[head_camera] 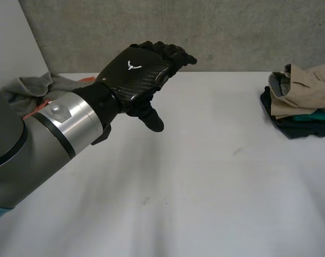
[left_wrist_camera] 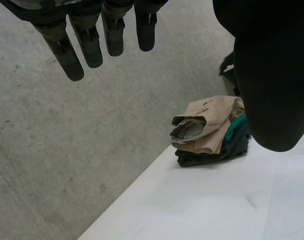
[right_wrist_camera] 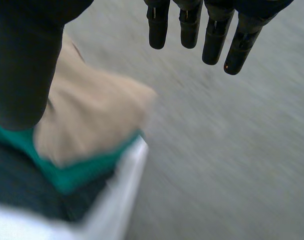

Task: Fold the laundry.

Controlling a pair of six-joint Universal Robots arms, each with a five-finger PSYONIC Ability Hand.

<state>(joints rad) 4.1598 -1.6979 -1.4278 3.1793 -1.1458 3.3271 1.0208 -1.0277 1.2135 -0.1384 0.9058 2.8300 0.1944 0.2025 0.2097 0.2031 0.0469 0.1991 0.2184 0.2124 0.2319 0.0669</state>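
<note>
My left hand (head_camera: 141,75) hovers open over the back left of the white table (head_camera: 205,187), fingers straight and holding nothing; its own wrist view shows its fingers (left_wrist_camera: 86,42) and thumb spread apart. A folded stack of clothes (head_camera: 300,101) sits at the table's right rear edge, a beige garment on top, then teal and dark ones beneath. The same stack (left_wrist_camera: 211,131) lies far beyond the left hand's thumb. My right hand (right_wrist_camera: 212,35) is open and empty, just above the beige top (right_wrist_camera: 91,117) of the stack, by the table's edge.
A heap of unfolded laundry (head_camera: 36,88), grey with a bit of orange, lies at the back left behind my left arm. A grey concrete wall (head_camera: 232,32) runs along the table's far edge.
</note>
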